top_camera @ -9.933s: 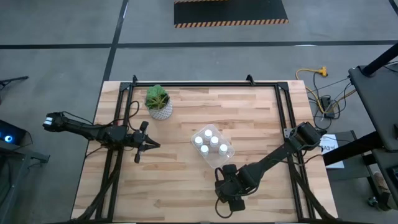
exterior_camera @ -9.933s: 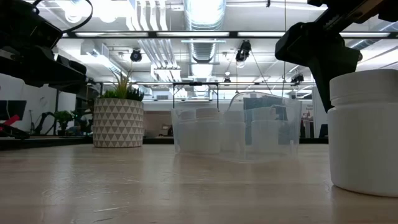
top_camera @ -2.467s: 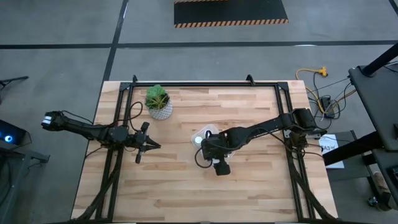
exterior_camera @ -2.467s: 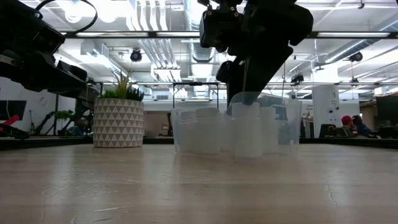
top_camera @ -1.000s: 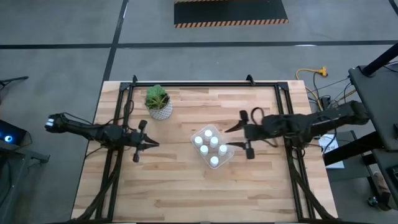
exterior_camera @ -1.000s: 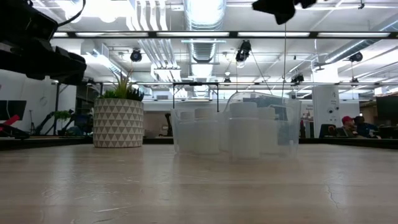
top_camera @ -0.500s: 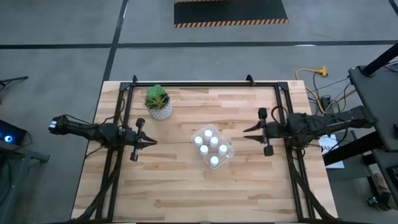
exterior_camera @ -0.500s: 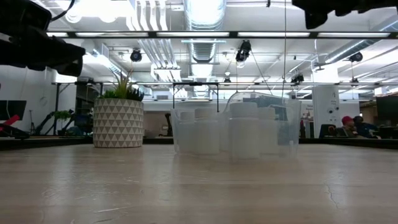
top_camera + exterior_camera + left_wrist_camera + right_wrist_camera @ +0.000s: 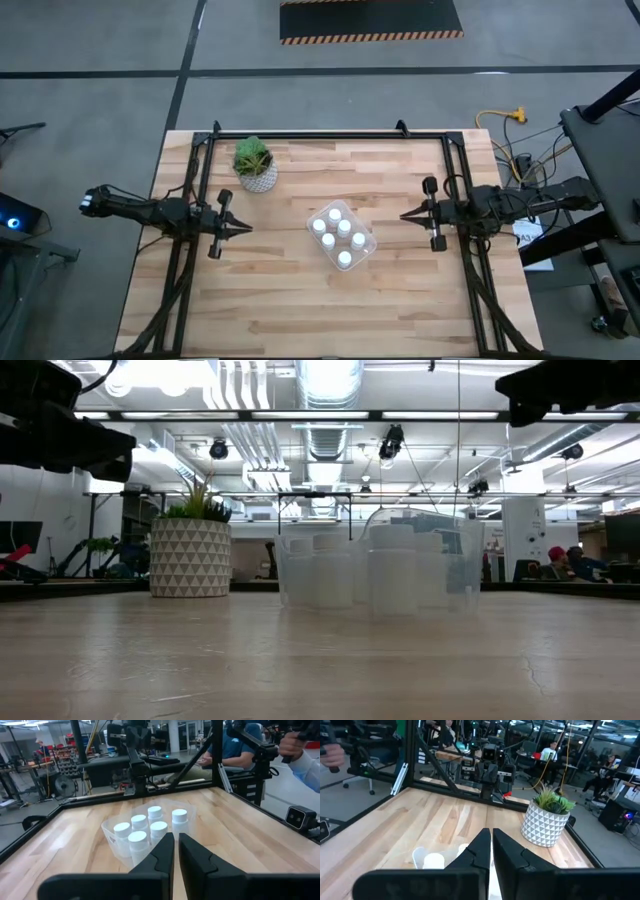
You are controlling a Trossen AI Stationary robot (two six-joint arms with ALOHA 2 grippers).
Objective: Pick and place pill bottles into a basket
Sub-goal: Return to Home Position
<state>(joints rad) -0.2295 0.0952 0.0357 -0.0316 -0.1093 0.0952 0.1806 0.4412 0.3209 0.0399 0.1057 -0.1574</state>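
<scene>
All six pill bottles [image 9: 345, 226] stand caps-up inside the basket [image 9: 368, 242], in two rows of three, on the table [image 9: 300, 300]. The left gripper [image 9: 246, 228] hangs well off to the basket's left, its fingers [image 9: 162, 851] clenched together on nothing. The right gripper [image 9: 404, 215] hangs well off to the basket's right, also clenched and empty. A potted plant [image 9: 256, 165] stands near the basket, on the left gripper's side.

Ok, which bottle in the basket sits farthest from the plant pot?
The bottle at the basket's end opposite the plant pot; the other five lie nearer it.
</scene>
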